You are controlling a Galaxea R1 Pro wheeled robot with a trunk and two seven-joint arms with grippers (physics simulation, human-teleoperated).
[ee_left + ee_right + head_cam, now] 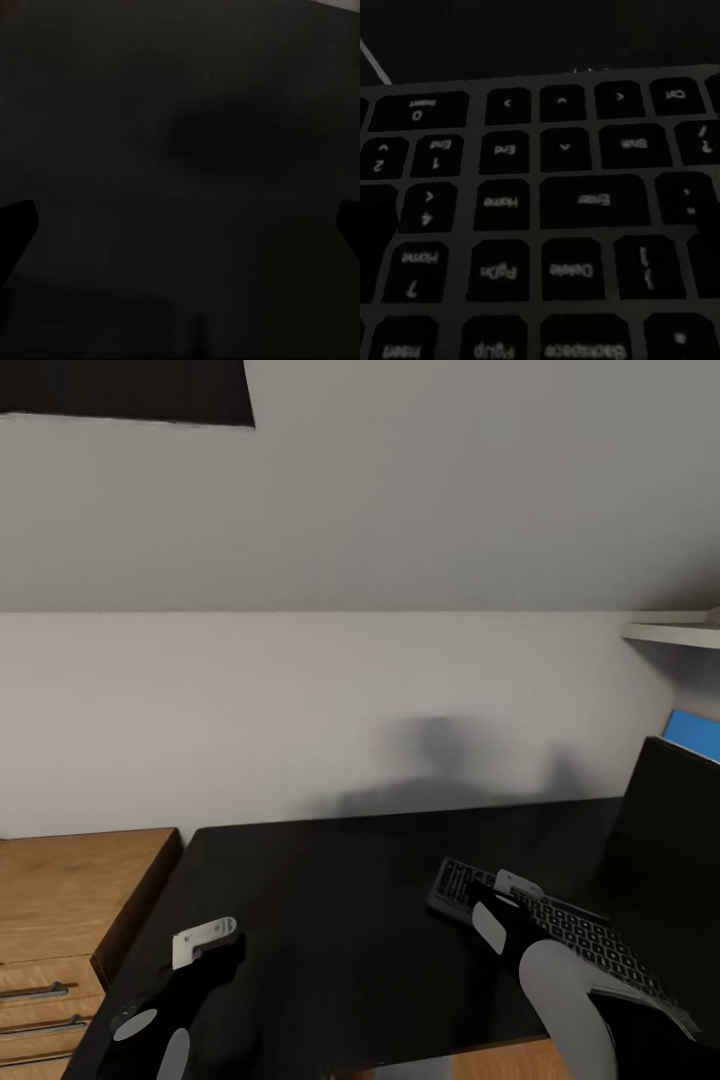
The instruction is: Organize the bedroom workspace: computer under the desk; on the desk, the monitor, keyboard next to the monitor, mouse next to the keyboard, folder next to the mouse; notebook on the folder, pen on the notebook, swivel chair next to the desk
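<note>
The black keyboard [590,940] lies flat on the desk's black top [340,890], at its right side, just in front of the dark monitor [670,840]. My right gripper [495,905] hovers right over the keyboard's left end. In the right wrist view the keys [562,202] are very close, and dark fingers stand apart at both edges, so it is open. My left gripper [205,945] hangs over the bare left part of the desk [180,135]. Its fingertips [15,225] are wide apart and hold nothing.
A light wooden drawer unit [70,890] with metal handles adjoins the desk's left end. A white wall runs behind the desk. A white shelf [670,630] juts out at the upper right, and a strip of blue panel [695,732] shows above the monitor.
</note>
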